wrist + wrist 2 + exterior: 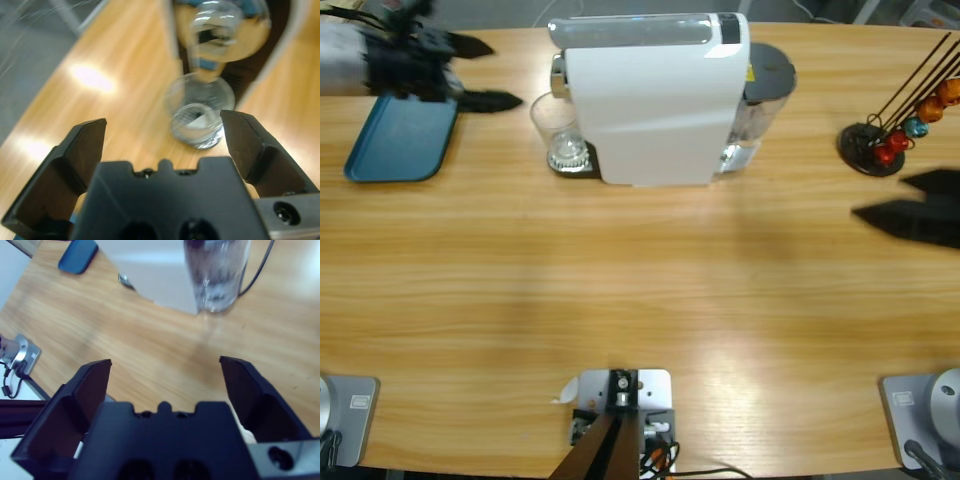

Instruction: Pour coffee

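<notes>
the clear glass tumbler (561, 135) stands on the drip tray under the spout of the white coffee machine (650, 95) on the worktop (620, 290), with the left tool (485, 72) spread apart just beside it over the blue tray (400, 140), and the right tool (910, 205) spread apart near the capsule rack (890, 135).

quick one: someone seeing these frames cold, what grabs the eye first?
The big white coffee machine at the table's far middle, with a clear glass tumbler under its spout. The left gripper, jaws open, sits beside the glass over a blue tray. At the far right, a black capsule rack stands near the open right gripper.
</notes>
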